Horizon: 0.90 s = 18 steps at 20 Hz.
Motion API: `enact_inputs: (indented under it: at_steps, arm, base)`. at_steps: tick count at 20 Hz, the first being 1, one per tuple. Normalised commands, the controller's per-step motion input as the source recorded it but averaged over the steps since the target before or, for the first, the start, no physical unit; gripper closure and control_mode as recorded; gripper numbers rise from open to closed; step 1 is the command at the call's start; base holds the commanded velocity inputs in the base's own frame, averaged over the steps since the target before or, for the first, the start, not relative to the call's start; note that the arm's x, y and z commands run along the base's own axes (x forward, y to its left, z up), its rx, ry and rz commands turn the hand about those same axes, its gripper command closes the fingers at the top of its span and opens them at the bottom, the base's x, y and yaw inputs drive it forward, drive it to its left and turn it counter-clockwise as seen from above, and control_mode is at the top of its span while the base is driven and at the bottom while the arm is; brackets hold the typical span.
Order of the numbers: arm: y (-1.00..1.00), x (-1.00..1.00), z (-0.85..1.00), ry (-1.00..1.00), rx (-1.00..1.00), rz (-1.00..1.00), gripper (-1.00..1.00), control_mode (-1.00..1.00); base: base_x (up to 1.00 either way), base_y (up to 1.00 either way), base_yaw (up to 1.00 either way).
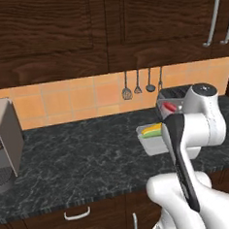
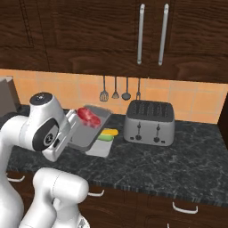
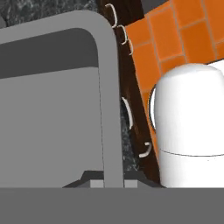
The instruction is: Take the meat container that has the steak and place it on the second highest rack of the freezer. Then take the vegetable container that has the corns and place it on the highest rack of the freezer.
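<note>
Meat container (image 2: 91, 127), the long grey tray, is lifted off the dark surface (image 2: 178, 160) and tilted, with its near end low at the robot's wrist and its far end raised toward the orange tiled wall (image 2: 187, 100). The steak (image 2: 88, 116) lies inside it, near the higher far end, red with a paler edge. In the hand view the hand (image 3: 107, 183) is closed on the rim of this tray: the grey rim (image 3: 109, 109) runs straight down between the two dark fingertips (image 3: 94, 180), and the flat inside of the tray spreads away to the left of them. So the tray extends forward from the hand, and the steak is at the end far from the grip. The vegetable container (image 2: 100, 147) rests flat on the surface, just under and in front of the lifted tray, about midway between the back and front edges of the surface; the corns (image 2: 107, 134) lie in it, one yellow and one green, side by side. In the left base view the same short tray (image 1: 150, 142) shows with the yellow and green pieces (image 1: 152, 130), partly behind the white arm. A silver toaster (image 2: 149, 122) stands to the right of both trays, near the wall, and four utensils (image 2: 121, 91) hang on the tiles above. Another grey appliance (image 1: 4, 144) stands at the left end of the surface.
</note>
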Motion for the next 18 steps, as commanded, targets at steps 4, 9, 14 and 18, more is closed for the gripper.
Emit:
enact_inputs:
  at_steps: [4,9,14,18]
  arm:
    - [0.05,0.00,0.04,0.00,-0.17,0.24,1.00,-1.00]
    - [-0.01,0.01,0.08,0.00,0.00,0.00,1.00,-1.00]
    - [0.00,0.00,0.00,0.00,0.01,-0.06,1.00,-1.00]
    - [0.00,0.00,0.00,0.00,0.00,0.00,1.00,-1.00]
  base:
    - [0.00,0.00,0.00]
    - [0.00,0.00,0.00]
    - [0.00,0.00,0.00]
    - [0.00,0.00,0.00]
